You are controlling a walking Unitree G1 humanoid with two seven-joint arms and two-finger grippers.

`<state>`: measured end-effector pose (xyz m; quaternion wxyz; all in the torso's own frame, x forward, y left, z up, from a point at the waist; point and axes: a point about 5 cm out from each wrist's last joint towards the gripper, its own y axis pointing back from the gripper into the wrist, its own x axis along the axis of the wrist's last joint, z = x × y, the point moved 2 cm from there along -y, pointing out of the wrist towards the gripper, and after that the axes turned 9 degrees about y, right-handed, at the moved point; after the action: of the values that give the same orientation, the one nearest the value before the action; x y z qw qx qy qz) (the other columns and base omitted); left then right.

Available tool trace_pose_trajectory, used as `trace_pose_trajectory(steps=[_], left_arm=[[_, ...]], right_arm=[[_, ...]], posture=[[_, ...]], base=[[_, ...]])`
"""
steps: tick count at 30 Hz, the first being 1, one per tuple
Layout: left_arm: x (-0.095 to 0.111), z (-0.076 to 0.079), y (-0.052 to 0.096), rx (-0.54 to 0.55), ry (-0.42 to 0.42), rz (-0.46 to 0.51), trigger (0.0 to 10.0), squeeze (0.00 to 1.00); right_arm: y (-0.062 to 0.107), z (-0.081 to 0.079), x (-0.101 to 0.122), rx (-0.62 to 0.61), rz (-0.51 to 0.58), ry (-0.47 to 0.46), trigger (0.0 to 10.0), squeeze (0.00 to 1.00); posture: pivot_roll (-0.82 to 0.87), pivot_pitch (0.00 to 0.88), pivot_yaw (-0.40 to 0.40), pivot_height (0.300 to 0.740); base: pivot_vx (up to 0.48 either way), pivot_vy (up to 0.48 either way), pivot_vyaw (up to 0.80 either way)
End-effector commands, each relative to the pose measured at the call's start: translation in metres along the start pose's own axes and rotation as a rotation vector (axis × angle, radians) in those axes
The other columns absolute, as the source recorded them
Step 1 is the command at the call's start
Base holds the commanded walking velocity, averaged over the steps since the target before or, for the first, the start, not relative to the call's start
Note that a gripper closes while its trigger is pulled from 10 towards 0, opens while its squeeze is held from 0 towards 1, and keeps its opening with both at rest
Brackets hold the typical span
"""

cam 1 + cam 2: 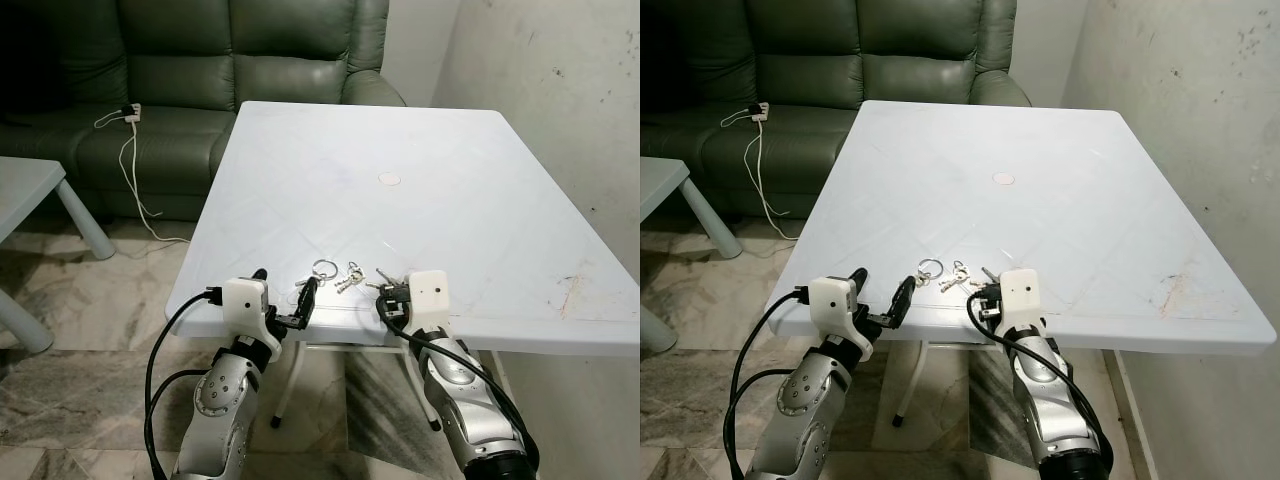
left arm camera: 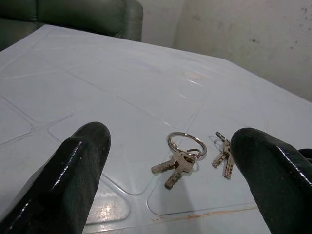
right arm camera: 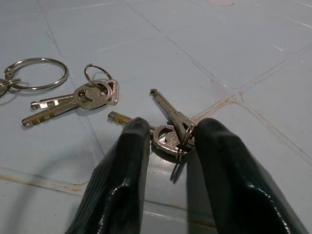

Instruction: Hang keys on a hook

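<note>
The white surface (image 1: 430,190) carries three bunches of keys along its near edge, the right gripper (image 3: 168,141) at the edge with its jaws narrowed around the nearest bunch of keys (image 3: 170,131), the left gripper (image 2: 170,170) beside it with jaws wide and empty. The keys lie flat against the surface, so the fingertips (image 3: 136,131) could skid over them, or nudge the bunch off the edge. No hook is to be seen.

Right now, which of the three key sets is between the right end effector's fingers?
The rightmost key set, at the table's near edge. The right end effector straddles it, while the middle set and the large-ring set lie apart.
</note>
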<state>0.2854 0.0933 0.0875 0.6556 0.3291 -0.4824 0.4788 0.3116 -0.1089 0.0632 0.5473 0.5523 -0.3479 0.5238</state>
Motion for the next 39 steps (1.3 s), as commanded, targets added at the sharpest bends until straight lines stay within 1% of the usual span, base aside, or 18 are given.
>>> trace_pose_trajectory(steps=[1, 2, 3, 4, 5, 6, 7, 8, 9, 17, 30, 31, 33, 34, 36, 37, 38, 39], left_arm=[[0.004, 0.005, -0.003, -0.006, 0.004, 0.014, 10.0, 0.00], [0.004, 0.005, -0.003, -0.006, 0.004, 0.014, 10.0, 0.00], [0.004, 0.005, -0.003, -0.005, 0.004, 0.014, 10.0, 0.00], [0.004, 0.005, -0.003, -0.006, 0.004, 0.014, 10.0, 0.00], [0.004, 0.005, -0.003, -0.005, 0.004, 0.014, 10.0, 0.00], [0.004, 0.005, -0.003, -0.005, 0.004, 0.015, 10.0, 0.00], [0.004, 0.005, -0.003, -0.005, 0.004, 0.015, 10.0, 0.00], [0.004, 0.005, -0.003, -0.005, 0.004, 0.014, 10.0, 0.00], [0.004, 0.005, -0.003, -0.006, 0.004, 0.015, 10.0, 0.00], [0.004, 0.006, -0.003, -0.007, 0.004, 0.015, 10.0, 0.00], [0.004, 0.006, -0.003, -0.009, 0.000, 0.015, 10.0, 0.00], [0.005, 0.006, -0.004, -0.009, 0.000, 0.015, 10.0, 0.00], [0.005, 0.006, -0.004, -0.008, 0.000, 0.015, 10.0, 0.00], [0.005, 0.006, -0.004, -0.009, 0.000, 0.015, 10.0, 0.00], [0.005, 0.006, -0.004, -0.009, -0.001, 0.016, 10.0, 0.00], [0.005, 0.006, -0.004, -0.010, -0.001, 0.016, 10.0, 0.00], [0.005, 0.006, -0.004, -0.009, -0.001, 0.016, 10.0, 0.00], [0.005, 0.006, -0.004, -0.009, -0.001, 0.016, 10.0, 0.00]], right_arm=[[-0.002, 0.003, 0.000, -0.014, -0.008, 0.006, 4.5, 0.00], [-0.002, 0.004, 0.000, -0.017, -0.007, 0.010, 3.2, 0.00], [-0.002, 0.005, 0.000, -0.021, -0.006, 0.012, 3.1, 0.00], [-0.001, 0.006, 0.000, -0.025, -0.004, 0.013, 2.4, 0.00], [-0.001, 0.007, 0.000, -0.030, -0.005, 0.015, 2.6, 0.00], [-0.001, 0.008, 0.000, -0.033, -0.005, 0.015, 3.6, 0.00], [-0.001, 0.008, -0.001, -0.034, -0.006, 0.015, 3.6, 0.00], [-0.001, 0.009, -0.001, -0.034, 0.000, 0.015, 7.7, 0.00], [0.000, 0.011, -0.001, -0.039, 0.007, 0.025, 9.9, 0.00], [0.002, 0.016, -0.004, -0.041, 0.010, 0.034, 10.0, 0.00], [0.005, 0.013, -0.008, -0.015, 0.000, 0.030, 10.0, 0.00], [0.005, 0.013, -0.008, -0.011, 0.003, 0.027, 9.2, 0.00], [0.006, 0.013, -0.008, -0.011, 0.001, 0.028, 9.1, 0.00], [0.006, 0.013, -0.008, -0.011, 0.001, 0.028, 8.2, 0.00], [0.006, 0.014, -0.008, -0.011, 0.003, 0.029, 8.4, 0.00], [0.006, 0.014, -0.008, -0.011, 0.003, 0.029, 7.4, 0.00], [0.006, 0.014, -0.008, -0.010, 0.005, 0.029, 7.4, 0.00], [0.006, 0.015, -0.008, -0.011, 0.007, 0.030, 6.4, 0.00]], posture=[[0.03, 0.015, -0.076, 0.740], [0.03, 0.015, -0.076, 0.740], [0.03, 0.014, -0.076, 0.740], [0.03, 0.013, -0.076, 0.740], [0.03, 0.013, -0.075, 0.740], [0.03, 0.015, -0.074, 0.740], [0.03, 0.015, -0.074, 0.740], [0.03, 0.013, -0.074, 0.740], [0.03, 0.015, -0.075, 0.740], [0.03, 0.015, -0.073, 0.740], [0.03, 0.010, -0.071, 0.740], [0.03, 0.010, -0.071, 0.740], [0.03, 0.009, -0.071, 0.740], [0.03, 0.009, -0.071, 0.740], [0.03, 0.008, -0.071, 0.740], [0.03, 0.008, -0.071, 0.740], [0.03, 0.009, -0.071, 0.740], [0.03, 0.008, -0.071, 0.740]], base=[[0.000, 0.000, 0.00], [0.000, 0.000, 0.00], [0.000, 0.000, 0.00], [0.000, 0.000, 0.00], [0.000, 0.000, 0.00], [0.000, 0.000, 0.00], [0.000, 0.000, 0.00], [0.000, 0.000, 0.00], [0.000, 0.000, 0.00], [0.000, 0.000, 0.00], [0.000, 0.000, 0.00], [0.000, 0.000, 0.00], [0.000, 0.000, 0.00], [0.000, 0.000, 0.00], [0.000, 0.000, 0.00], [0.000, 0.000, 0.00], [0.000, 0.000, 0.00], [0.000, 0.000, 0.00]])
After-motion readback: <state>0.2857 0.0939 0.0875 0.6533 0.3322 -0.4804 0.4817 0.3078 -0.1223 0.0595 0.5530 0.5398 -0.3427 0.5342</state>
